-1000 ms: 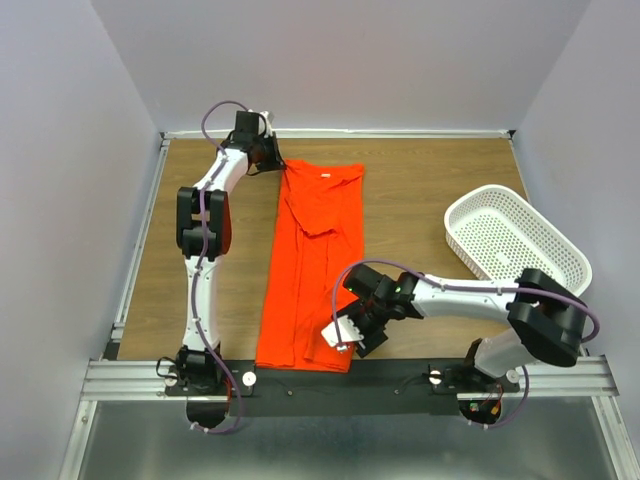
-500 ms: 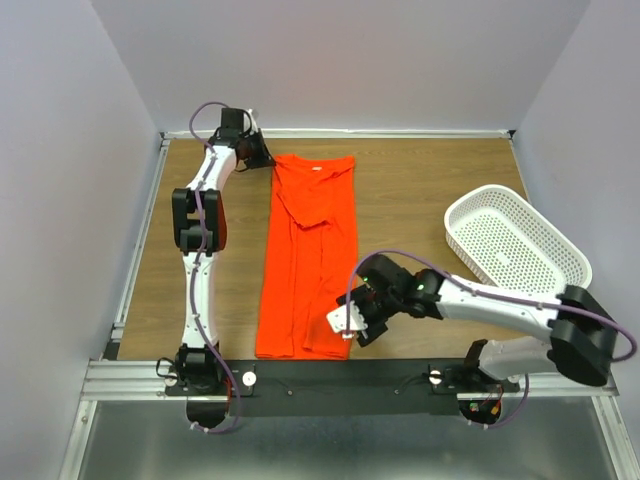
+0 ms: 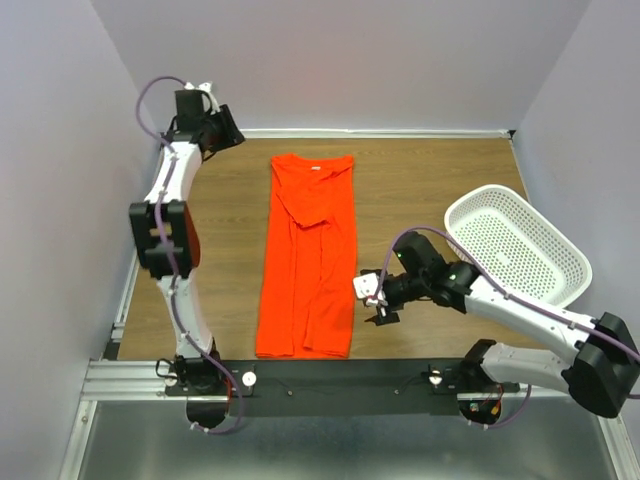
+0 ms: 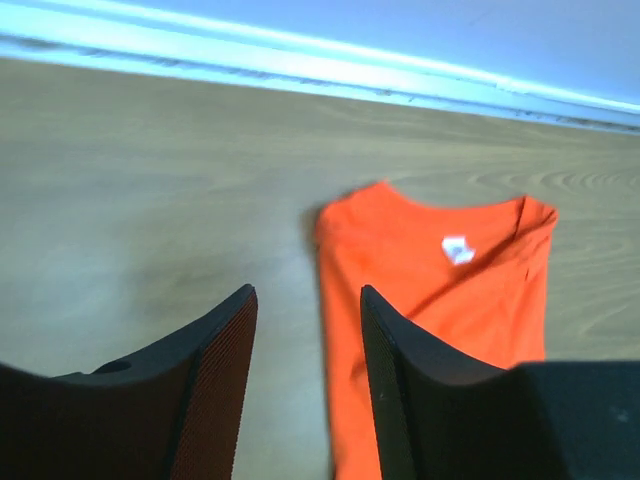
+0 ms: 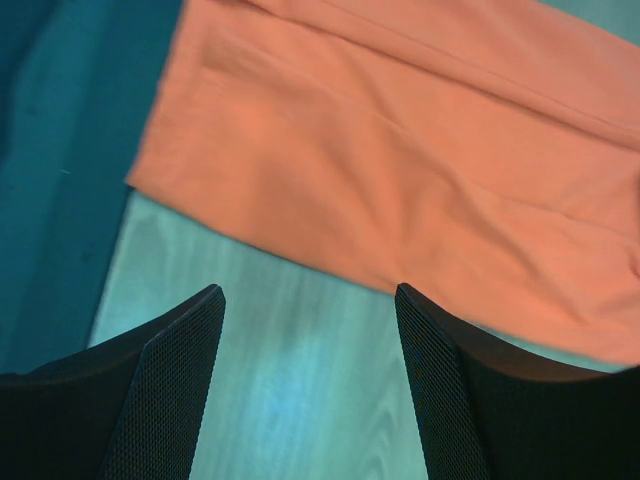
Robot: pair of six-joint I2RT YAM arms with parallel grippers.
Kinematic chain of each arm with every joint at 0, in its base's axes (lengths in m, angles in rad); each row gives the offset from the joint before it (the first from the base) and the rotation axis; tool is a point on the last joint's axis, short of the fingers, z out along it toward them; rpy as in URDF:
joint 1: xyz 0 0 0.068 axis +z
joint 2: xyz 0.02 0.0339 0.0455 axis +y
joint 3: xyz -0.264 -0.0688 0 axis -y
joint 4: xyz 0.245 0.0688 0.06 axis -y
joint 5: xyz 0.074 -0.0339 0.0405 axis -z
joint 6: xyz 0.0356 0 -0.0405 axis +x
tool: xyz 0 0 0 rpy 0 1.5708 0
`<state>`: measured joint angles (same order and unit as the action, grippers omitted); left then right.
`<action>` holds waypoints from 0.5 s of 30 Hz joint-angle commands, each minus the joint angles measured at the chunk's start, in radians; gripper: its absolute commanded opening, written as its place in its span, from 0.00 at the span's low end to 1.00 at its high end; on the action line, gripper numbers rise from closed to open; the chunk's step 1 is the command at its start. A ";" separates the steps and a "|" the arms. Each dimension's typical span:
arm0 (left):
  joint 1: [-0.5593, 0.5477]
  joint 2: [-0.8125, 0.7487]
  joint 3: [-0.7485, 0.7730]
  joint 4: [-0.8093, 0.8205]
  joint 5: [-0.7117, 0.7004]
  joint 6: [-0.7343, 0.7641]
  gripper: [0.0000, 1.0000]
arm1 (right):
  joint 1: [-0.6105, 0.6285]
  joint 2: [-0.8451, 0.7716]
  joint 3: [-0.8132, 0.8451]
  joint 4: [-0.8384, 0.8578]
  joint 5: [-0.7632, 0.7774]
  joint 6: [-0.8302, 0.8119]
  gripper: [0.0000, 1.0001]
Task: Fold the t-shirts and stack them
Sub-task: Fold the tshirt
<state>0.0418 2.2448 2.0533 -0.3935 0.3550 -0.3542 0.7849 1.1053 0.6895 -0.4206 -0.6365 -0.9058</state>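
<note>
One bright orange t-shirt point(image 3: 308, 255) lies flat on the wooden table, folded lengthwise into a long narrow strip, collar at the far end. Its white label point(image 4: 457, 248) shows inside the collar in the left wrist view. My left gripper point(image 3: 222, 132) hangs open, above the table's far left corner, left of the collar and apart from the t-shirt point(image 4: 440, 300); nothing is between its fingers point(image 4: 215, 370). My right gripper point(image 3: 374, 302) is open just right of the shirt's lower half, over bare wood. In the right wrist view the t-shirt point(image 5: 400, 150) lies beyond the empty fingers point(image 5: 170, 380).
A white perforated basket point(image 3: 515, 245) sits tilted at the table's right side, next to the right arm's forearm. The walls close in behind and on both sides. A metal rail point(image 3: 350, 375) runs along the near edge.
My left gripper opened, let go of the shirt's far left shoulder and pulled back toward the far left corner. My right gripper moved right, off the shirt's near hem.
</note>
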 commanded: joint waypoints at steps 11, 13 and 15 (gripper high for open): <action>0.012 -1.428 -1.117 0.454 -0.110 0.149 0.98 | 0.356 0.231 -0.016 -0.023 0.017 -0.048 0.73; 0.012 -1.500 -1.166 0.327 -0.068 0.129 0.97 | 0.384 0.286 0.007 -0.004 0.060 -0.048 0.72; 0.012 -1.544 -1.203 0.274 -0.045 0.115 0.96 | 0.392 0.320 0.027 0.005 0.098 -0.051 0.70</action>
<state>0.0525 0.6956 0.9688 0.1131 0.2268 -0.2134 1.1534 1.3750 0.6788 -0.4374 -0.6346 -0.9440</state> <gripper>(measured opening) 0.969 0.721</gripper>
